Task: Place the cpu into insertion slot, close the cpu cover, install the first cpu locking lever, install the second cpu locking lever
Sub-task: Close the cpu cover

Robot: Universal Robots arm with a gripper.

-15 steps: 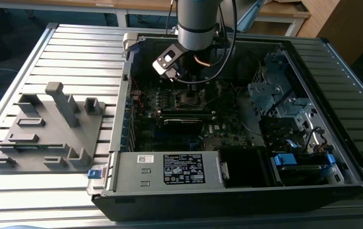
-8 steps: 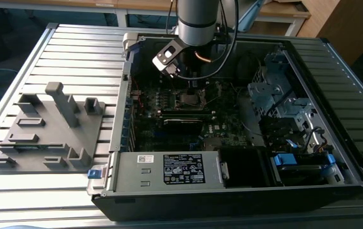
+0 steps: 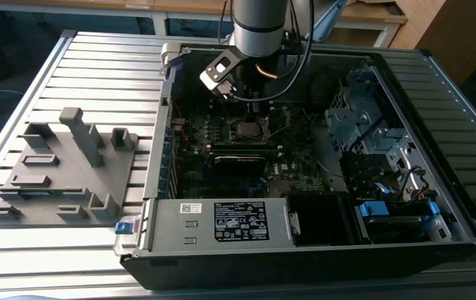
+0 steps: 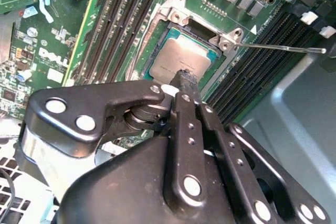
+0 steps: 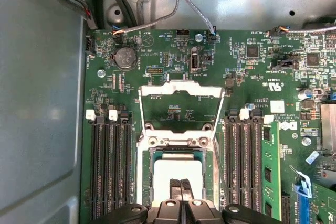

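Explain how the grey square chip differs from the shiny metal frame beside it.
The chip is a solid plate with a dull grey top; the frame is thin shiny metal around a big open window. The chip lies flat, seated in the green board; the frame is swung open, not covering it. Both are squarish but the frame is larger.

Open black computer case (image 3: 304,265) on slatted grey metal table (image 3: 104,69)
Inside: green motherboard (image 3: 221,134); silver labelled power supply box (image 3: 212,222) and blue drive caddy (image 3: 388,209) along one wall; grey moulded fixture block (image 3: 62,169) on the table at the exterior view's left
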